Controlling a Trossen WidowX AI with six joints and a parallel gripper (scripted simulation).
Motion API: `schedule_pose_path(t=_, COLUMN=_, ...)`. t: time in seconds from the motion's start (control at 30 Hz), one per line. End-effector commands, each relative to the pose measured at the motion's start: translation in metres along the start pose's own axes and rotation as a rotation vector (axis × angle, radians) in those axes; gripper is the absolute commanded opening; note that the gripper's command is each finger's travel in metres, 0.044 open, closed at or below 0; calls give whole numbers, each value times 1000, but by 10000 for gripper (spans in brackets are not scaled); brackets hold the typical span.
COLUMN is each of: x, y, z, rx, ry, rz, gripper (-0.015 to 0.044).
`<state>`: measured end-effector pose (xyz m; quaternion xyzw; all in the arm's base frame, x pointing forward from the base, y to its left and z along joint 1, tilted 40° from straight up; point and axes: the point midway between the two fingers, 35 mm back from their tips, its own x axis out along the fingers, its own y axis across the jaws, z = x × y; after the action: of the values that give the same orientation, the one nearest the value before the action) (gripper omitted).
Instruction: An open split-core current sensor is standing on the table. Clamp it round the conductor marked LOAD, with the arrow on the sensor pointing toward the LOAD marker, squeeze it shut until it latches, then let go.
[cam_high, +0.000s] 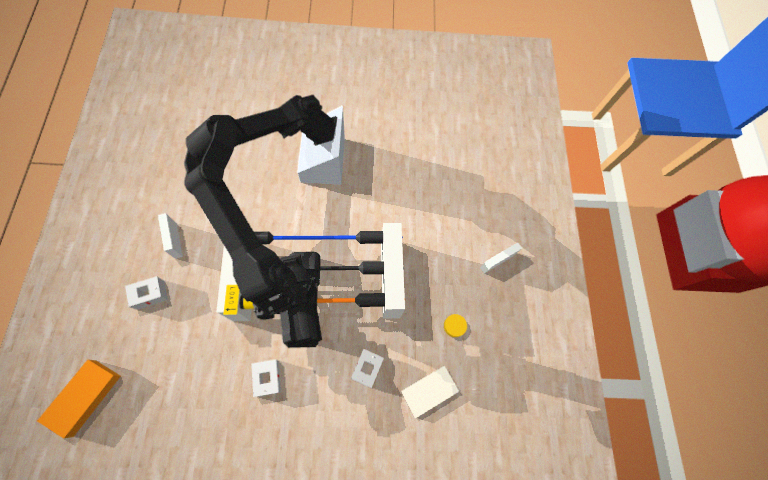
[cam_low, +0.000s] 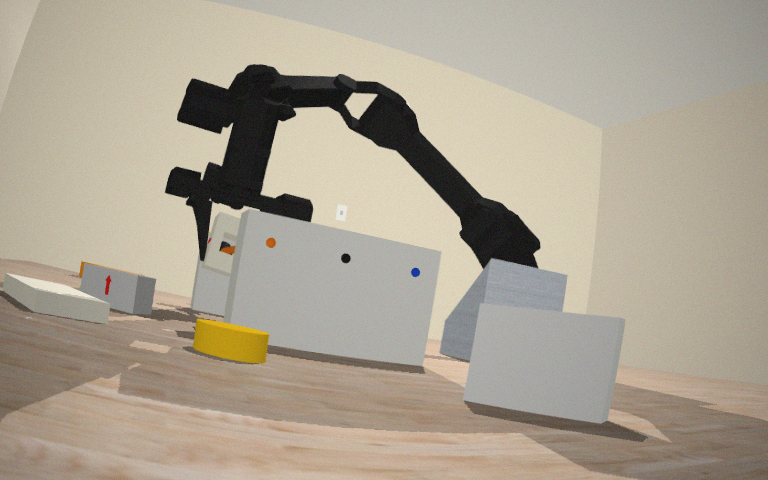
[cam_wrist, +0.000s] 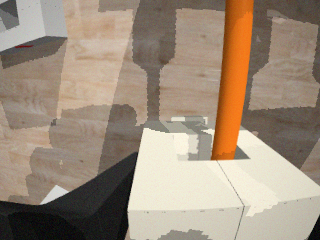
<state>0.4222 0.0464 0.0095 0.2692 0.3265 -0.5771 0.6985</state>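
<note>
The cream split-core sensor (cam_low: 226, 221) (cam_wrist: 175, 185) sits round the orange conductor (cam_high: 338, 300) (cam_low: 227, 249) (cam_wrist: 235, 75). Its two halves meet at a thin seam in the wrist view; whether it is latched cannot be told. My gripper (cam_wrist: 191, 162) is shut on the sensor, with a finger on each side; the right one barely shows. The yellow LOAD marker (cam_high: 231, 300) is on the left post beside the orange conductor's end. A sliver of red shows at the sensor's side in the exterior view; its arrow's direction cannot be read. The arm hides the sensor in the top view.
The white right post (cam_high: 393, 271) (cam_low: 339, 300) stands close by. The black conductor (cam_high: 339, 267) and blue conductor (cam_high: 314, 237) run parallel. Holed blocks (cam_high: 265, 390) (cam_high: 131, 294), a yellow disc (cam_high: 455, 325) (cam_low: 230, 342), a cream block (cam_high: 430, 392) and an orange block (cam_high: 79, 399) lie around.
</note>
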Motion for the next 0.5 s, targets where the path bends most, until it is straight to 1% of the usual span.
schedule_pose_path(t=0.0, x=0, y=0, z=0, rx=0, ry=0, rz=0, gripper=0)
schedule_pose_path(t=0.47, x=0, y=-3, z=0, rx=0, ry=0, rz=-2, gripper=0)
